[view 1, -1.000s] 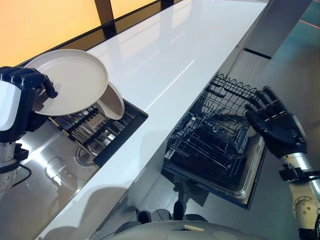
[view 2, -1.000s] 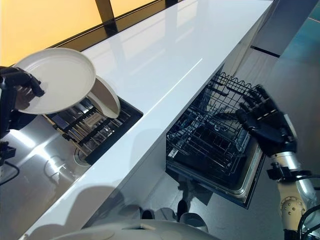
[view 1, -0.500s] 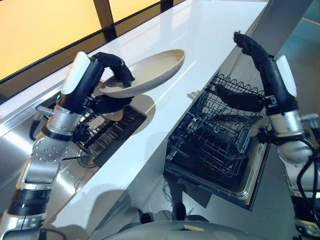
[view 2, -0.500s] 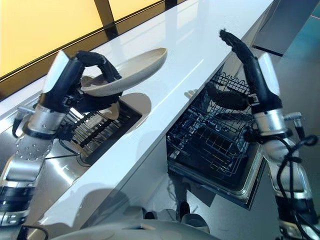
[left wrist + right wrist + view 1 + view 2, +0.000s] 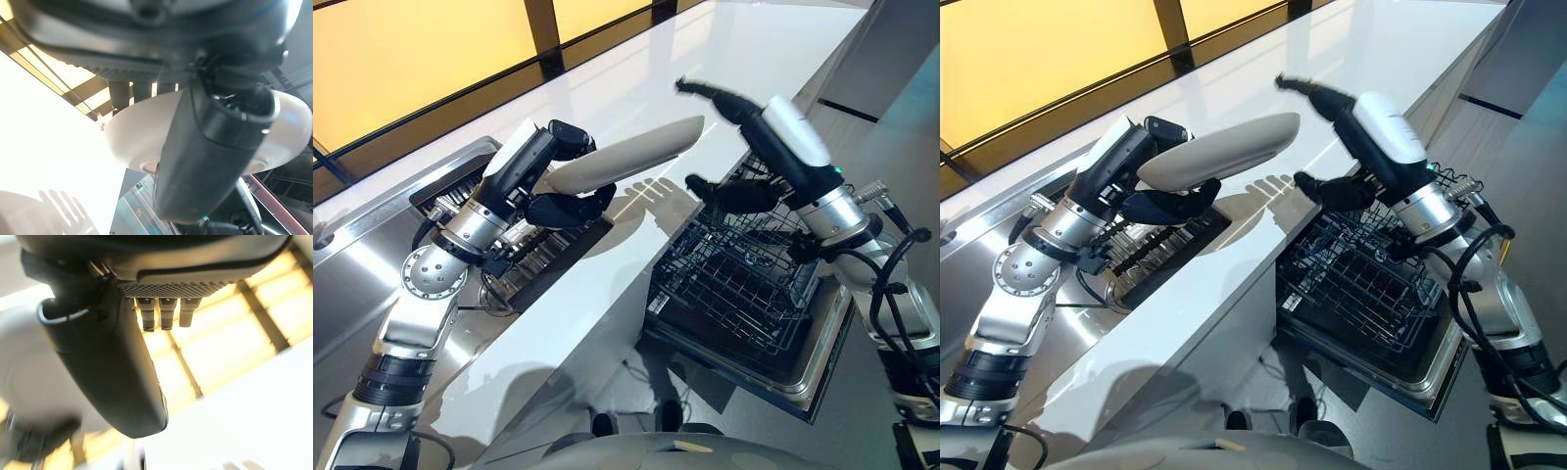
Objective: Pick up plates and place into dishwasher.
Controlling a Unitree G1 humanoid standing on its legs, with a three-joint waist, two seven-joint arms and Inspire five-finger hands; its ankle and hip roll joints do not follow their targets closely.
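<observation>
A cream plate (image 5: 625, 157) hangs edge-on over the white counter, tilted, its far rim pointing towards the dishwasher. My left hand (image 5: 570, 208) is shut on its near rim, fingers over the top and thumb (image 5: 220, 147) across the plate (image 5: 128, 132). My right hand (image 5: 741, 106) is open at the plate's far rim. Its straight fingers are above the rim and its thumb (image 5: 713, 189) is below; I cannot tell whether they touch it. The dishwasher's black wire rack (image 5: 736, 284) is pulled out below the right arm and holds no plates.
The dishwasher door (image 5: 815, 377) lies open under the rack. A dark drying rack (image 5: 524, 262) sits in the steel sink (image 5: 352, 264) beneath my left arm. The long white counter (image 5: 636, 69) runs away towards the far end.
My left hand has carried the plate rightwards over the counter towards the dishwasher. My right hand has swung left and up from above the rack to the plate's far rim.
</observation>
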